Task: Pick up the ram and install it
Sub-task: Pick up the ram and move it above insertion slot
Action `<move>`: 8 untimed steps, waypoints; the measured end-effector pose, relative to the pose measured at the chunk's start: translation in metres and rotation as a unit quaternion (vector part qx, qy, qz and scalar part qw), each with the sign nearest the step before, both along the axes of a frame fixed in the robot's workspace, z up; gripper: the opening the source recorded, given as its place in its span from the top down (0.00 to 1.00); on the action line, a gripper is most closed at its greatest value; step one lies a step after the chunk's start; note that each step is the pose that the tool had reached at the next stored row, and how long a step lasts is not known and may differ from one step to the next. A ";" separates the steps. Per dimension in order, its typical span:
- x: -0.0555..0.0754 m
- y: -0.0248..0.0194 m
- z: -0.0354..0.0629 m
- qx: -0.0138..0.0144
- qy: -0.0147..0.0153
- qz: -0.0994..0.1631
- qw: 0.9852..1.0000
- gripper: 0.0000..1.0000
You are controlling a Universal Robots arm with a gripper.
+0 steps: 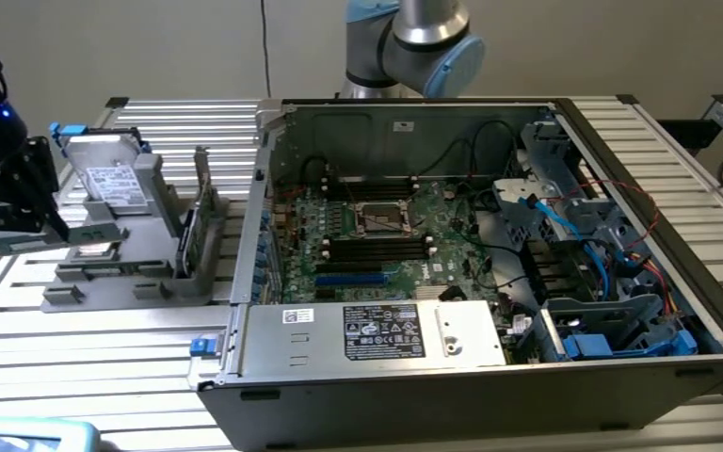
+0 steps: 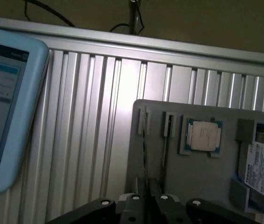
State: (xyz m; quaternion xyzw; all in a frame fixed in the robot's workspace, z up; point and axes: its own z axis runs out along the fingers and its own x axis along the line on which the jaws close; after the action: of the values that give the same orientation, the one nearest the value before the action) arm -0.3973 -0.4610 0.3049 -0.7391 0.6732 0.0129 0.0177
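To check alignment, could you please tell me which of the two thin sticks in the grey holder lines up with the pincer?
The stick farther from the processor: it runs straight toward the pincer; the other stick sits offset.

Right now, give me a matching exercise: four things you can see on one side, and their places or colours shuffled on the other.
Things:
1. ram
2. hard drive
3. tablet
4. motherboard

Descriptions:
A. pale blue frame
B. green board inside the open computer case
C. standing on edge in a slot of the grey holder
D. grey metal box with a white label

Pairs: 1-C, 2-D, 3-A, 4-B
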 end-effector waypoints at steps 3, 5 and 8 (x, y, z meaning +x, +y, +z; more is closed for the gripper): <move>0.000 0.0000 0.0112 0.001 0.000 -0.008 1.000 0.85; 0.000 0.0000 0.0204 0.001 0.000 -0.011 1.000 0.85; 0.000 0.0000 0.0338 0.001 0.000 -0.015 1.000 0.85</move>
State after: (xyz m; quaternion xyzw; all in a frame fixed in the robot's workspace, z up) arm -0.3976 -0.4610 0.3387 -0.7288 0.6843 0.0133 0.0185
